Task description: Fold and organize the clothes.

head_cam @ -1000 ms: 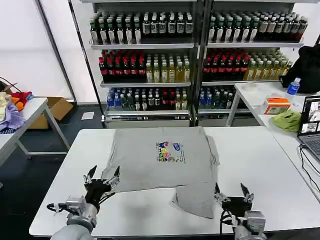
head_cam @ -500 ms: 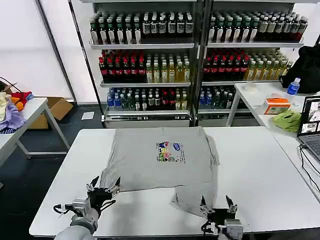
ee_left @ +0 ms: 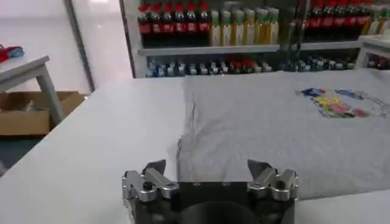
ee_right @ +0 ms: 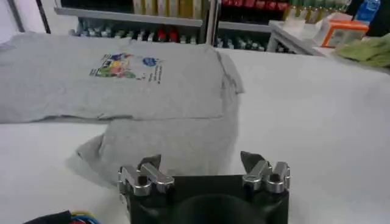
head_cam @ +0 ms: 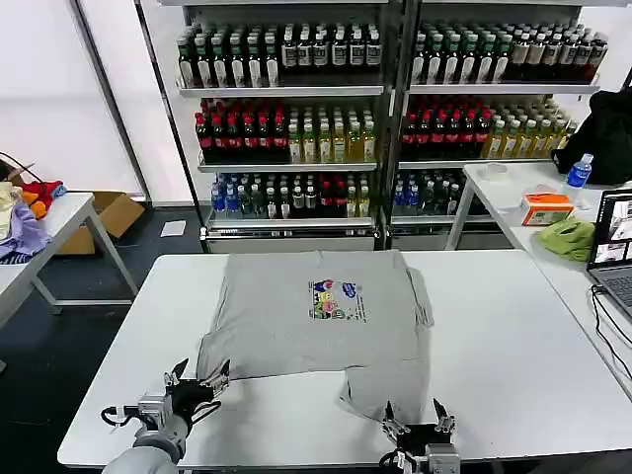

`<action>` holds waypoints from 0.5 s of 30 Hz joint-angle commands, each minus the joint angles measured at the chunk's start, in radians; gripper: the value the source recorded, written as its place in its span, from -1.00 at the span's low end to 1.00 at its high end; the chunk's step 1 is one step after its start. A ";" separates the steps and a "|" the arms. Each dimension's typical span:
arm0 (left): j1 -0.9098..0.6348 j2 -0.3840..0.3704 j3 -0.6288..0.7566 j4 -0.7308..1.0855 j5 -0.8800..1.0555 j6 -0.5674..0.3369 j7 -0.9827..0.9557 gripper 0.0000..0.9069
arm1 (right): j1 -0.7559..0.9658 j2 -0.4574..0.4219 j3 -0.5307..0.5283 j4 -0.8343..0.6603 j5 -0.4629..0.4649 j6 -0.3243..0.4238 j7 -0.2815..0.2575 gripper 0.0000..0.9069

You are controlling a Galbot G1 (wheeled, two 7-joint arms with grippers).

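1. A light grey shirt (head_cam: 321, 321) lies spread on the white table (head_cam: 513, 346), filling the middle of the head view; its small multicoloured chest print (head_cam: 337, 299) sits just right of the frame's centre.
2. The shirt's far edge lies close to the table's far edge, and its lower right part is folded into a rumpled flap (head_cam: 385, 387) that reaches toward the table's near edge.
3. The left gripper (head_cam: 197, 379) is in the lower left of the head view, low over the table just beside the shirt's near left corner; its fingers are spread apart and hold nothing.
4. In the left wrist view, the left gripper (ee_left: 211, 172) has both fingertips apart with bare table and the shirt's edge (ee_left: 183, 143) beyond them; whether they touch the cloth cannot be told.
5. The right gripper (head_cam: 413, 425) is at the bottom edge of the head view, right of centre, just in front of the folded flap; it too is released and empty.
6. In the right wrist view, the right gripper (ee_right: 202, 165) points at the flap's near edge (ee_right: 152, 146), with the shirt (ee_right: 116, 79) stretching away behind it.
7. Shelves of bottles (head_cam: 385, 118) fill the top of the head view behind the table.
8. A side table (head_cam: 553, 212) in the upper right carries an orange box (head_cam: 546, 208) and a green cloth (head_cam: 568, 239).
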 commanded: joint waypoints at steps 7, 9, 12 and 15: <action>0.018 -0.001 0.000 0.027 -0.015 0.007 0.006 0.44 | 0.004 0.015 -0.007 -0.045 -0.004 0.001 0.012 1.00; 0.018 -0.004 0.003 0.027 -0.015 0.010 0.005 -0.11 | 0.006 0.015 -0.006 -0.050 -0.003 0.001 0.014 0.44; 0.023 -0.005 0.009 0.028 -0.013 0.011 0.004 -0.93 | 0.007 0.013 -0.005 -0.060 0.000 0.001 0.014 -1.00; 0.029 -0.004 0.011 0.024 -0.009 0.012 0.005 -0.98 | 0.004 0.013 -0.004 -0.069 0.023 0.002 0.016 -1.00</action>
